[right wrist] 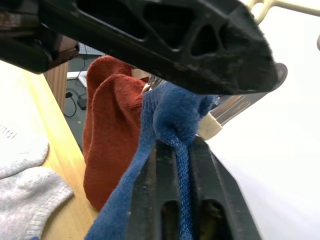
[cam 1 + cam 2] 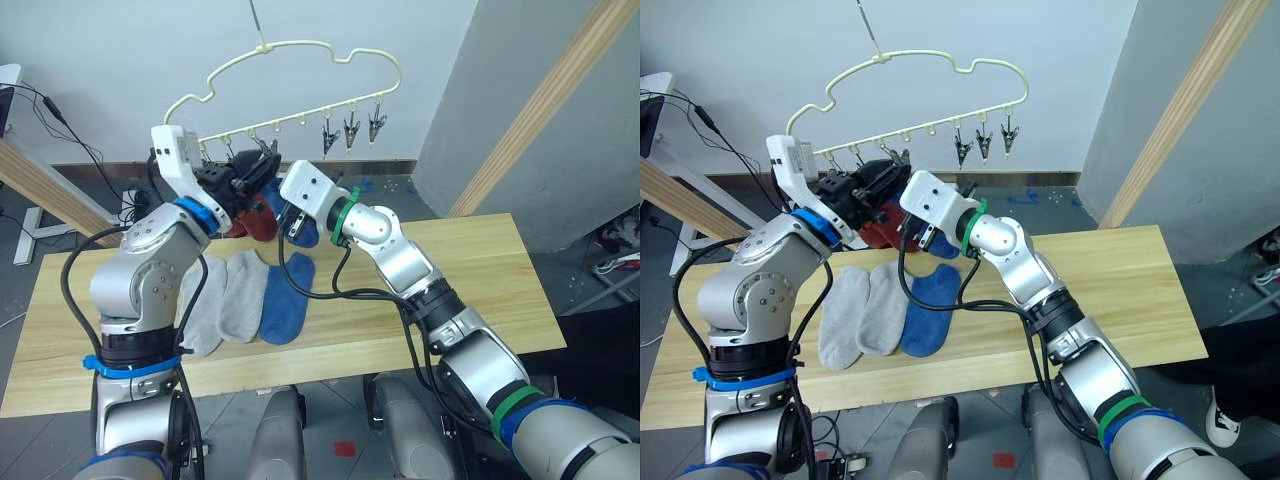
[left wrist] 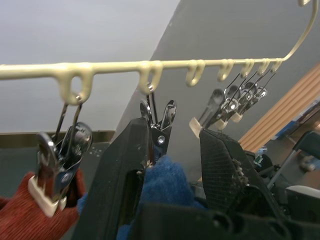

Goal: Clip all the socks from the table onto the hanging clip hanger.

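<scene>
The pale yellow clip hanger (image 2: 303, 43) hangs above the table's (image 2: 480, 270) far edge. Two rust red socks (image 2: 255, 222) dangle from its left clips (image 3: 55, 170). My right gripper (image 1: 187, 165) is shut on a blue sock (image 1: 172, 115) and holds its cuff up against a clip (image 3: 159, 125). My left gripper (image 3: 175, 135) stands open around that clip, with the blue cuff between its fingers (image 3: 125, 170). On the table lie two light grey socks (image 2: 205, 300) and a second blue sock (image 2: 287, 300), side by side.
Three free clips (image 2: 350, 128) hang at the hanger's right end. Slanted light-wood poles stand at the right (image 2: 540, 110) and at the left (image 2: 40, 185). Black cables (image 2: 60, 120) trail behind the table on the left. The right half of the table is bare wood.
</scene>
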### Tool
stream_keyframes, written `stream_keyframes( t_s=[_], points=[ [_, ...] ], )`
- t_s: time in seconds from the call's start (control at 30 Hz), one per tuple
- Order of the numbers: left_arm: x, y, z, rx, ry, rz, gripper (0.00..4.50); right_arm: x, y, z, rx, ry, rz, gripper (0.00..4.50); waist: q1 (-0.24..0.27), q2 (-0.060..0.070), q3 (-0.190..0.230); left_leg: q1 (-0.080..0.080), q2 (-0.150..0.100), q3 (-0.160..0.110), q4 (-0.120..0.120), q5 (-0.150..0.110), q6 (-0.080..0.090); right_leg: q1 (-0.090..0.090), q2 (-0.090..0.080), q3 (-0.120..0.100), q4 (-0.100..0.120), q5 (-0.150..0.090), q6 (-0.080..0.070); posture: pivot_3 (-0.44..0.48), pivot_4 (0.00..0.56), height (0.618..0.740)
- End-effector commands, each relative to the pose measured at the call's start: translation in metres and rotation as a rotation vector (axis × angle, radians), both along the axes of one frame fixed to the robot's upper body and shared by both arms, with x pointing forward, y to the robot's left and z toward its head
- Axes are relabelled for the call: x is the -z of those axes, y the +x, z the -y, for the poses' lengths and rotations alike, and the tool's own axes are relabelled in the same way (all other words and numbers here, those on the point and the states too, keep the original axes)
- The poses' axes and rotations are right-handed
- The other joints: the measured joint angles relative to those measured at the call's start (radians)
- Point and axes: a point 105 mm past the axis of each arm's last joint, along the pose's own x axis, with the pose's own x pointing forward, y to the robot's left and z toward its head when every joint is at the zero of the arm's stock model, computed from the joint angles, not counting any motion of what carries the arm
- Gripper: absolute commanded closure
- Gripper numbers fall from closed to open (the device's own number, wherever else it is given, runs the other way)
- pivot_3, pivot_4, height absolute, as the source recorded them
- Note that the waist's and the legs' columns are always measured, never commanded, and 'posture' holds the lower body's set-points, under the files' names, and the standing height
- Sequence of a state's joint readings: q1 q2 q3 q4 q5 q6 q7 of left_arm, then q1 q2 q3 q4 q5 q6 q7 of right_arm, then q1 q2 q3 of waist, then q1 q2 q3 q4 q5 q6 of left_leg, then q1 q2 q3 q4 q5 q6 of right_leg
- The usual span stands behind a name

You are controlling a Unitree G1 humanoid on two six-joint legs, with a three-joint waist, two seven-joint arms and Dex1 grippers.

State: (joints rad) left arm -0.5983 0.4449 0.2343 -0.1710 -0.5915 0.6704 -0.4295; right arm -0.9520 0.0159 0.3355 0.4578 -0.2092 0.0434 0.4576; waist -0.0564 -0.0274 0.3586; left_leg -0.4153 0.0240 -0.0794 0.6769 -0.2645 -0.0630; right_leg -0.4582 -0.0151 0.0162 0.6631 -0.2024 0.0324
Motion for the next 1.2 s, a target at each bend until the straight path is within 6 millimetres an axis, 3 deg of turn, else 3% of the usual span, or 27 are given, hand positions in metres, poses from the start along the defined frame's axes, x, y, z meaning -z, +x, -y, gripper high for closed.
stream_keyframes(
  t_s=[0.03,0.07,0.23,0.5,0.6,0.8,1.2],
  points=[
    [-0.013,-0.010,-0.001,0.002,0.023,0.063,2.57,-0.012,-0.009,-0.004,-0.042,0.037,0.029,2.91,0.001,0.000,0.000,0.000,0.000,0.000,0.000,0.000,0.000,0.000,0.000,0.000,0.000,0.000,0.000,-0.059,0.320,0.740],
    [-0.012,-0.012,-0.002,0.001,0.032,0.063,2.57,-0.010,-0.009,-0.004,-0.043,0.025,0.033,2.63,0.000,0.000,0.000,0.000,0.000,0.000,0.000,0.000,0.000,0.000,0.000,0.000,0.000,0.000,0.000,-0.059,0.320,0.740],
    [-0.008,-0.021,-0.006,-0.004,0.090,0.076,2.57,-0.001,-0.012,0.003,-0.048,-0.030,0.030,2.63,0.000,0.000,0.000,0.000,0.000,0.000,0.000,0.000,0.000,0.000,0.000,0.000,0.000,0.000,0.000,-0.058,0.325,0.740],
    [0.004,-0.035,-0.019,-0.011,0.235,0.066,2.57,0.009,-0.025,0.040,-0.055,-0.100,-0.026,2.63,0.001,0.000,0.000,0.000,0.000,0.000,0.000,0.000,0.000,0.000,0.000,0.000,0.000,0.000,0.000,-0.047,0.339,0.740],
    [0.007,-0.042,-0.018,0.022,0.282,0.071,2.57,0.003,-0.029,0.058,-0.022,-0.050,-0.074,2.63,0.002,0.000,0.000,0.000,0.000,0.000,0.000,0.000,0.000,0.000,0.000,0.000,0.000,0.000,0.000,-0.046,0.340,0.740],
    [0.014,-0.055,-0.007,0.129,0.335,0.087,2.57,-0.028,-0.022,0.086,0.095,0.132,-0.152,2.63,0.003,0.000,0.000,0.000,0.001,0.000,0.000,0.000,0.000,0.000,0.001,0.000,0.000,0.000,0.000,-0.045,0.338,0.740],
    [-0.007,-0.056,0.004,0.232,0.324,0.161,2.57,-0.051,0.004,0.071,0.184,0.278,-0.246,2.63,0.002,0.000,0.000,0.000,0.002,0.000,0.000,0.000,0.000,-0.001,0.004,0.001,0.000,0.000,0.000,-0.034,0.333,0.740]
  ],
)
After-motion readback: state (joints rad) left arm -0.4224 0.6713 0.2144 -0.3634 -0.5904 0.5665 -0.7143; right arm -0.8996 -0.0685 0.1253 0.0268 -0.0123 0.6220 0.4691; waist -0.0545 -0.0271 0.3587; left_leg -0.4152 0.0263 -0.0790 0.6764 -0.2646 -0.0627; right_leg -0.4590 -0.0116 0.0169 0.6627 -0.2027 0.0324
